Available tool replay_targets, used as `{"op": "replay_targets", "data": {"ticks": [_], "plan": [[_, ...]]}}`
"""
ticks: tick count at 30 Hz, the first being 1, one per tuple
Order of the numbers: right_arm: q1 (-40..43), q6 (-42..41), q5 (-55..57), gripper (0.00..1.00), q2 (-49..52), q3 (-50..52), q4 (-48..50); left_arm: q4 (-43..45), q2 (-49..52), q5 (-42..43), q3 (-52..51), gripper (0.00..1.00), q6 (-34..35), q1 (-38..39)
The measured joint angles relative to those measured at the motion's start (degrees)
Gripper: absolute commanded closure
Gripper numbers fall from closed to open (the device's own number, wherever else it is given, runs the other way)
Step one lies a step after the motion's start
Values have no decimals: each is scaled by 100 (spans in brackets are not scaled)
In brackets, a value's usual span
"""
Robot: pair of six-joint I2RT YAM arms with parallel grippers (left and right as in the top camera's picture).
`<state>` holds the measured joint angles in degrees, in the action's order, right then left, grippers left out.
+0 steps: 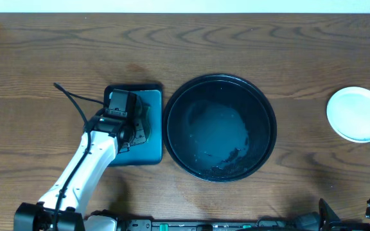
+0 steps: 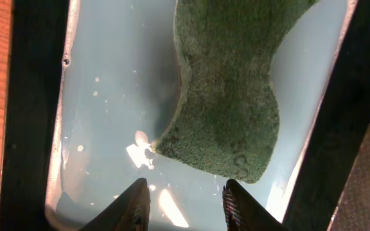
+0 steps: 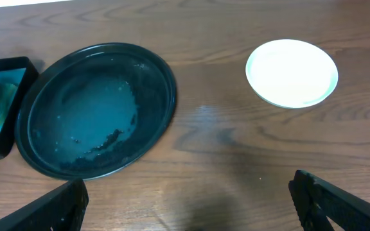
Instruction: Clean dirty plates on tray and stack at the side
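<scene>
Wooden table [image 1: 44,51] all over, brown grain wherever you look. Dead center sits the round black tray [image 1: 217,122], and its floor is wet, with pale smears and some dark specks toward the near edge. Just beside it on the left, almost touching, is a teal tray [image 1: 153,122] with a black rim. The left arm [image 1: 85,160] reaches over that one.

From the left wrist cam, the left gripper [image 2: 185,208] hangs right above the teal tray's wet bottom. Its jaws are partly apart with nothing between them. A green sponge [image 2: 230,96] lies flat in there, just ahead of the fingertips [image 2: 137,205], and I can't tell if they touch it.

Way off to the right, well apart from the black tray, there's a pale white plate [image 1: 358,114] on the bare wood. Can't tell if more are stacked under it.

The right gripper [image 3: 191,208] hovers high near the table's front edge, jaws spread wide and holding nothing.
</scene>
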<state>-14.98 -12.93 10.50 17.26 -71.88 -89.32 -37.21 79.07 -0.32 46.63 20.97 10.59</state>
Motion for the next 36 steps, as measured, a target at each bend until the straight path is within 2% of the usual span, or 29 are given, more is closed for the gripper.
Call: {"op": "replay_targets", "data": {"ticks": [4, 8, 14, 24, 30, 36], "plan": [[0, 0, 0, 1, 0, 2, 0, 61, -417, -2, 0, 60, -7, 0], [0, 0, 0, 1, 0, 7, 0, 48, -1263, 0, 0, 52, -13, 0], [0, 0, -2, 1, 0, 13, 0, -20, -2671, -4, 0, 25, -9, 0], [0, 0, -22, 1, 0, 28, 0, -404, -4948, 160, 0, 25, -22, 0], [0, 0, -22, 1, 0, 28, 0, -457, -5351, 192, 0, 24, -24, 0], [0, 0, -20, 1, 0, 31, 0, -933, -5348, 190, 0, 24, -24, 0]]}}
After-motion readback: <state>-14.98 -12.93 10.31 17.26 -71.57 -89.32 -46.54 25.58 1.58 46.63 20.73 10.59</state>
